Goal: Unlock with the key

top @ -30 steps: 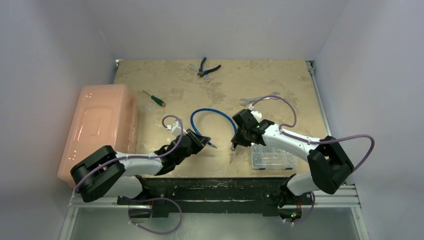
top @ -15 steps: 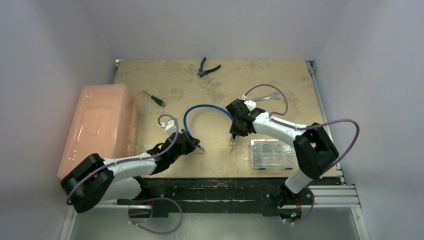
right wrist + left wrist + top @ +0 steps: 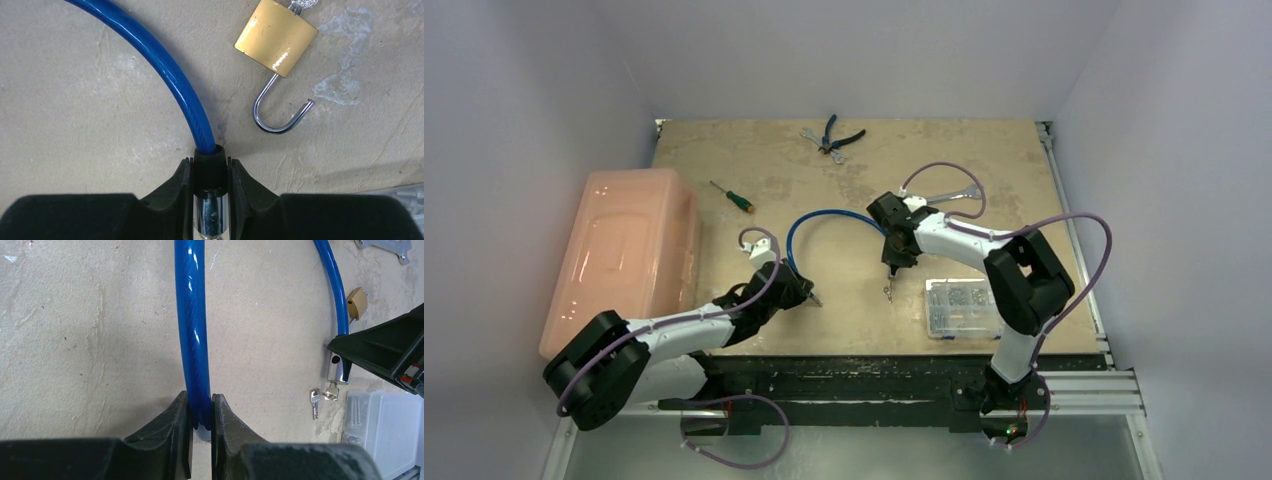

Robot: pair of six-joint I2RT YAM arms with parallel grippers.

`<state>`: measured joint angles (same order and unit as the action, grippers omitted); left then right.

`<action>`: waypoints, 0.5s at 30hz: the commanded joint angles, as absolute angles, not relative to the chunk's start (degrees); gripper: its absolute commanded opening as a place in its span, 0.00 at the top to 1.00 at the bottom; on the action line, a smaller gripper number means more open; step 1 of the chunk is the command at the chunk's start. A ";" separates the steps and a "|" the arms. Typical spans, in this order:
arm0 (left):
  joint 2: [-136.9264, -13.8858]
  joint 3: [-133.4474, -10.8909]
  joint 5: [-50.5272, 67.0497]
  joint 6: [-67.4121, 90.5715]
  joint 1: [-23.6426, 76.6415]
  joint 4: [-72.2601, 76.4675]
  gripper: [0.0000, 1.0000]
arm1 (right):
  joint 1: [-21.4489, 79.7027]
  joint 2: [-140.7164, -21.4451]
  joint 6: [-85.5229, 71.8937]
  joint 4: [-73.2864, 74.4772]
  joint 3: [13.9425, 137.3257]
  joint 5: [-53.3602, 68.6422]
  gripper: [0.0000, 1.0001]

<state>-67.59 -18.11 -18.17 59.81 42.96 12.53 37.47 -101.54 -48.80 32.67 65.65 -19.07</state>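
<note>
A blue cable [image 3: 824, 215] loops across the table. My left gripper [image 3: 807, 296] is shut on its plain end, as the left wrist view shows [image 3: 201, 399]. My right gripper [image 3: 891, 266] is shut on the cable's black-collared chrome lock barrel [image 3: 210, 200]. The two ends are apart. The small silver key [image 3: 888, 292] hangs at the barrel's tip with a second key beside it [image 3: 314, 400]. A little brass padlock [image 3: 276, 37] lies with its shackle open beside the cable, free of both grippers; it also shows in the left wrist view [image 3: 356, 302].
A pink bin [image 3: 629, 255] stands at the left. A clear parts box [image 3: 962, 307] sits near the front right, close to the keys. A silver wrench [image 3: 951, 194] lies behind my right arm. A screwdriver [image 3: 729, 196] and pliers [image 3: 836, 135] lie farther back.
My left gripper has pulled its cable end to the left. My right gripper has carried the lock barrel and keys farther from the front edge. The gap between the ends widened.
</note>
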 commanded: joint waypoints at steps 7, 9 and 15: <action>-68.05 -21.78 -20.17 55.88 41.93 5.26 0.73 | 37.08 -102.01 -46.51 34.62 69.08 -23.04 1.00; -66.87 -21.89 -20.47 55.43 41.93 4.40 0.60 | 37.09 -101.87 -46.37 34.67 69.21 -23.03 1.00; -60.42 -24.30 -22.75 54.50 41.92 -4.20 0.32 | 37.09 -101.39 -46.28 34.61 68.81 -22.37 1.00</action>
